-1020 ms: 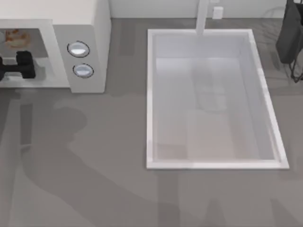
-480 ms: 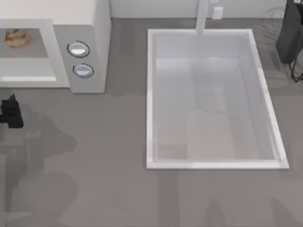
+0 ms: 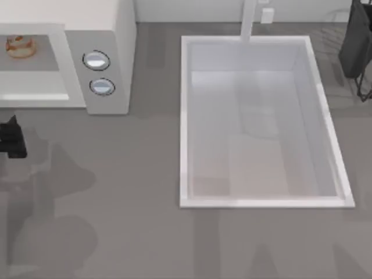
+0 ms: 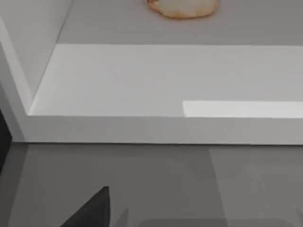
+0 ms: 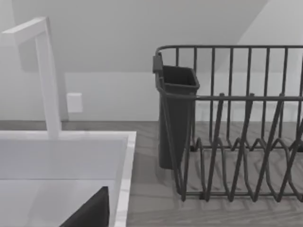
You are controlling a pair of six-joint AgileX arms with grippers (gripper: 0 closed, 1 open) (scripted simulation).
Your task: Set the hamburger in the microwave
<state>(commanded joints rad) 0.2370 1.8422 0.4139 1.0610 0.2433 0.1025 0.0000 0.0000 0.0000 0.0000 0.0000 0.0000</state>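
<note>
Pale tan and orange-brown, the hamburger sits inside the microwave, on the cavity floor toward the far wall, clear of the front lip. In our left wrist view the hamburger lies at the back of the white cavity floor, with the microwave's front edge between it and the grey tabletop.

Our left hand is at the left edge of the tabletop, just in front of the microwave opening and apart from it. It carries nothing; whether its fingers are spread or together we cannot tell.

Two round knobs sit on the panel at the microwave's right side. To the right, the white sink takes up the middle of the tabletop, with a faucet at its far side.

Our right arm is parked at the far right, by the dark dish rack and its cup; its hand's state we cannot tell.
</note>
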